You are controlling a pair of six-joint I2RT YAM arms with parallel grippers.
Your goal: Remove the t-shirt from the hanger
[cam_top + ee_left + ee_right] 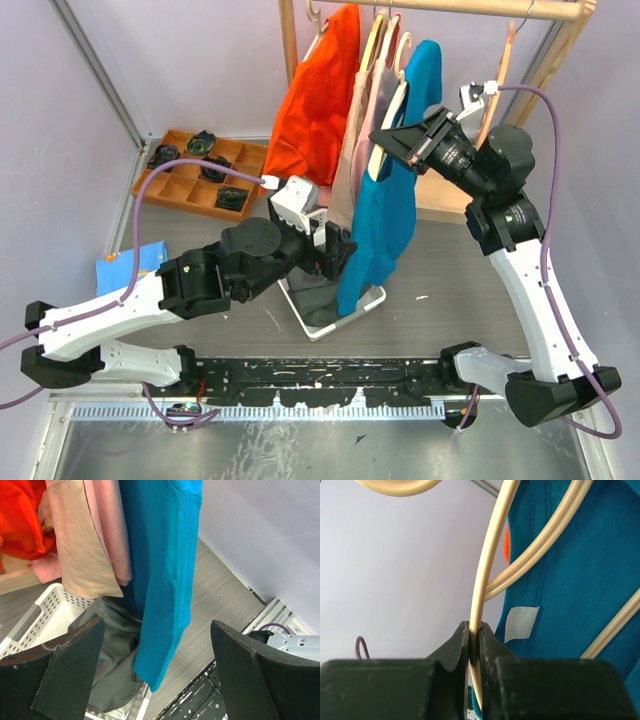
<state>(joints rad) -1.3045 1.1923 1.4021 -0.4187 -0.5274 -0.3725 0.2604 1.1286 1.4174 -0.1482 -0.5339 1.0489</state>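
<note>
- Nearest the lens in the right wrist view, our right gripper [475,632] is clenched on the thin cream hanger [487,565], the rod pinched between its black jaws.
- Our left gripper [156,625] is released, fingers spread wide and grasping nothing. The lower hem of the blue t-shirt [160,555] hangs in the gap between them, apparently untouched.
- We see the t-shirt draped on that hanger below the wooden rail [450,8] at the far side. It hangs to the right of a pink garment [102,520] and an orange one [315,100]. Whether the hook rests on the rail we cannot tell.
- Its bottom edge dangles over the white basket [320,332], which holds a grey garment [110,660].
- We judge the cloth light, soft and limp: it will stretch and bunch rather than move as one piece. The smooth hanger should let it slide, though the collar may snag on a shoulder.
- We would pinch the hem or side seam low down with the left gripper and draw it downward while the right steadies the hanger.
</note>
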